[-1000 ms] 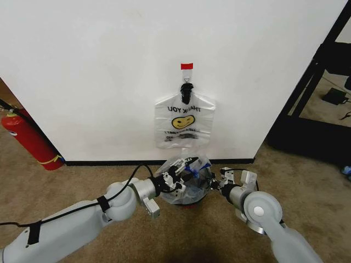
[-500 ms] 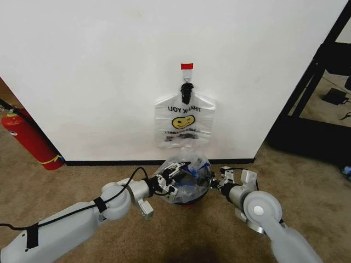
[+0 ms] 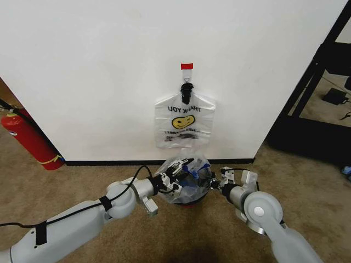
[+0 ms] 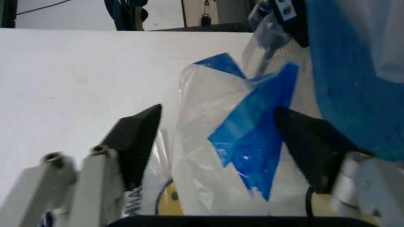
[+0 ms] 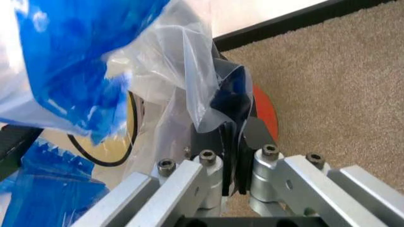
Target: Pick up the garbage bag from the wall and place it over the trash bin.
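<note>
Down by the floor, the left gripper (image 3: 176,176) was at the near-left edge of the trash bin (image 3: 188,200), and its wrist view gave what the head view could not: two dark fingers (image 4: 136,137) held well apart, with clear film and blue print lying between them, nothing pinched. That film belonged to a bag with blue print (image 3: 186,170) already draped over the bin. Straight above the grippers, the garbage bag (image 3: 184,125), smiley face and THANK YOU, hung on the wall (image 3: 98,71) from the black hook (image 3: 187,90) beneath the red tape strip (image 3: 187,66), untouched. At the right edge of the bin, the right gripper (image 3: 218,183) had its fingers (image 5: 235,163) clamped together on a fold of that plastic, close against the bin's red base (image 5: 264,112). By my reading, the step in hand was settling a liner on the rim; next called for closing the left gripper on the film and drawing it over the rim.
</note>
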